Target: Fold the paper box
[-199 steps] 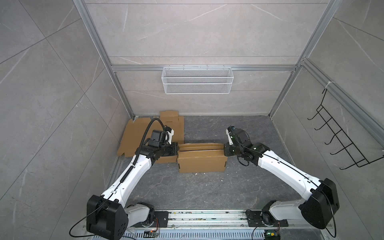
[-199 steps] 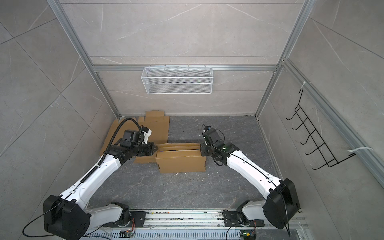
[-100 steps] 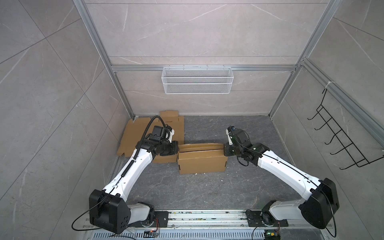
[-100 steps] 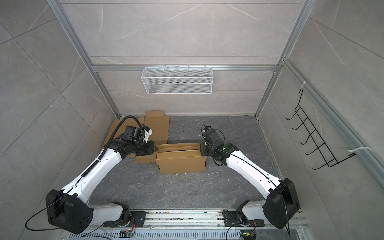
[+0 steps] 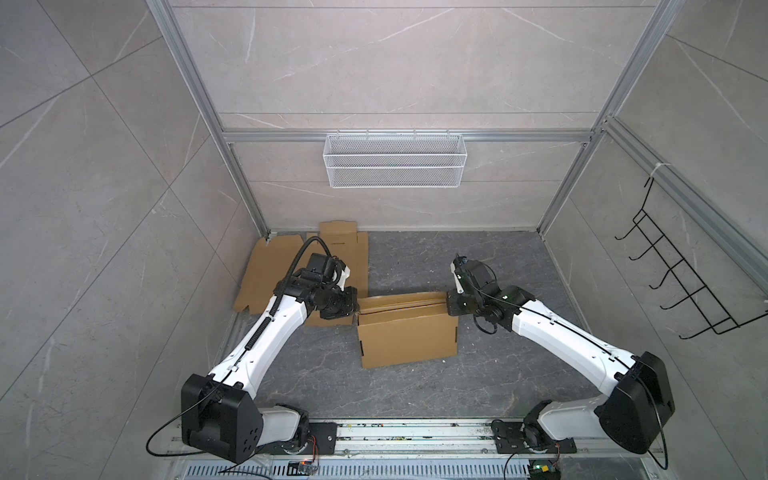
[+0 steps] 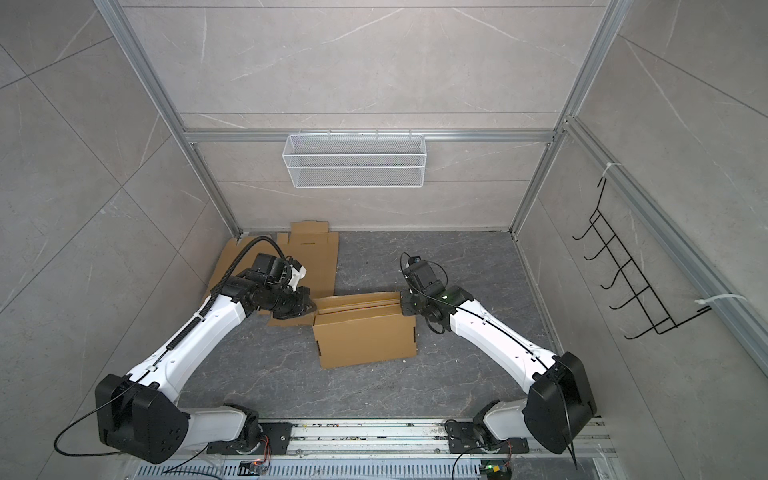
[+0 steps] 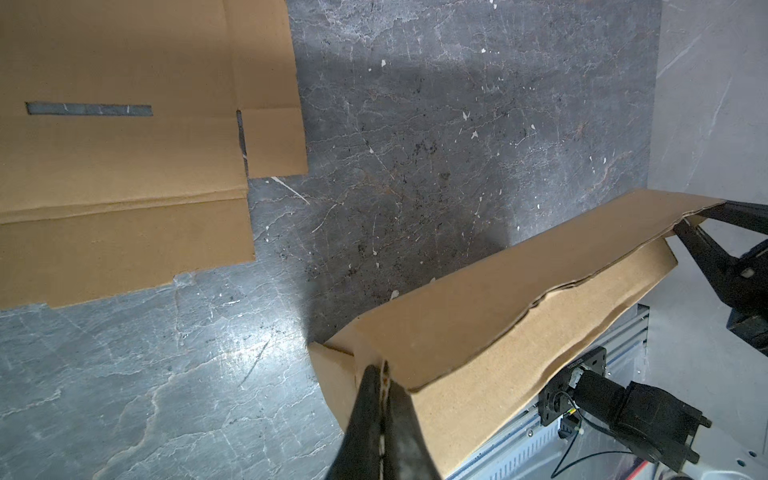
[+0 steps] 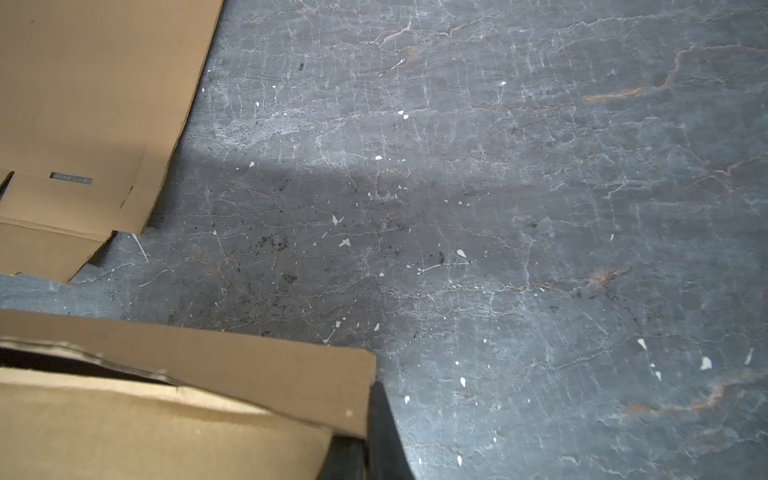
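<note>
My cell has grey tiled walls [image 5: 374, 62], a dark marbled floor [image 5: 478, 257], a white mesh basket [image 5: 395, 166] on the back rail [image 5: 519, 136], black wire hooks [image 5: 702, 286] aside

Left gripper [image 6: 311, 309] and right gripper [image 6: 404, 306] pinch opposite ends of a brown paper box [image 6: 365, 338] (flat cardboard [image 6: 320, 257] lies behind).

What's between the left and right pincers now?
The half-folded brown cardboard box spans that gap, as both top views show; the left pincer and the right pincer each pinch one end of it.
</note>
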{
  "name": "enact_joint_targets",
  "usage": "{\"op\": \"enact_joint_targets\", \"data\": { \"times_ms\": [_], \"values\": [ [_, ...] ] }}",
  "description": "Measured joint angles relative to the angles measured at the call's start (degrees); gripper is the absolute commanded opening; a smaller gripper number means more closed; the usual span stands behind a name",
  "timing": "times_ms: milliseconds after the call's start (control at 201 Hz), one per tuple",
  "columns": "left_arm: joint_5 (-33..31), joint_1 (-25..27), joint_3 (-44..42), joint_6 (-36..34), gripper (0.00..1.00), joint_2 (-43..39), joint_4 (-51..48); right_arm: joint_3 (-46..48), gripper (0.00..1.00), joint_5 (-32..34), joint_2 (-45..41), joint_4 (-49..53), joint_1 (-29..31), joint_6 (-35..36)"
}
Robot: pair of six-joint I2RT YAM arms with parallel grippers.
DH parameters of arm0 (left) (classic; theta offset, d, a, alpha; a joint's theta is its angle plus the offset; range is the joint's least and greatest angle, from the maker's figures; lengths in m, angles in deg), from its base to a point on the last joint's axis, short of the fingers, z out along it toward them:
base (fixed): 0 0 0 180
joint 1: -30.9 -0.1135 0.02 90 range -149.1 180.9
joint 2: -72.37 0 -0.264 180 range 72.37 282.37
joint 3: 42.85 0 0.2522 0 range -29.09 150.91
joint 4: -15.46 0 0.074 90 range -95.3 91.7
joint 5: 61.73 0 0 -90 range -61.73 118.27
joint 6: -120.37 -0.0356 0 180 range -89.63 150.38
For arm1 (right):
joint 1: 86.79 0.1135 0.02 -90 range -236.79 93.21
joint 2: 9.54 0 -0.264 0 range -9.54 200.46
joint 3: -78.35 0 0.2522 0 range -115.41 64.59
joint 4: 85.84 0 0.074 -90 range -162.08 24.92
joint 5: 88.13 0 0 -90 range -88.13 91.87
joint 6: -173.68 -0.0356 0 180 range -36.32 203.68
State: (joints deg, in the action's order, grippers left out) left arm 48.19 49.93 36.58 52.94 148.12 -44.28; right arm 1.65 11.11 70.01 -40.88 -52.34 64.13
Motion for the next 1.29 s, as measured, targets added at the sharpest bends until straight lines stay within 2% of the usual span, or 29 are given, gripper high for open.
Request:
{"op": "enact_joint_targets", "data": {
  "times_ms": [314, 722, 1020, 1294],
  "values": [
    [0.0, 0.4, 0.0, 1.6, 0.01, 0.6, 3.2, 0.2, 0.00, 1.2, -1.6, 1.5, 0.2, -0.4],
    [-0.5, 5.8, 2.6, 2.8, 0.03, 3.8, 10.6, 4.0, 0.00, 8.6, -9.0, 5.2, 0.2, -2.6],
    [-0.2, 6.1, 2.4, 2.6, 0.05, 3.5, 11.6, 9.3, 0.00, 9.2, -13.7, 0.4, 0.5, -3.4],
    [-0.1, 6.2, -1.3, 2.6, 0.05, 0.5, 11.8, 12.1, 0.00, 9.4, -15.7, -2.8, 1.3, -3.8]
  ]
}}
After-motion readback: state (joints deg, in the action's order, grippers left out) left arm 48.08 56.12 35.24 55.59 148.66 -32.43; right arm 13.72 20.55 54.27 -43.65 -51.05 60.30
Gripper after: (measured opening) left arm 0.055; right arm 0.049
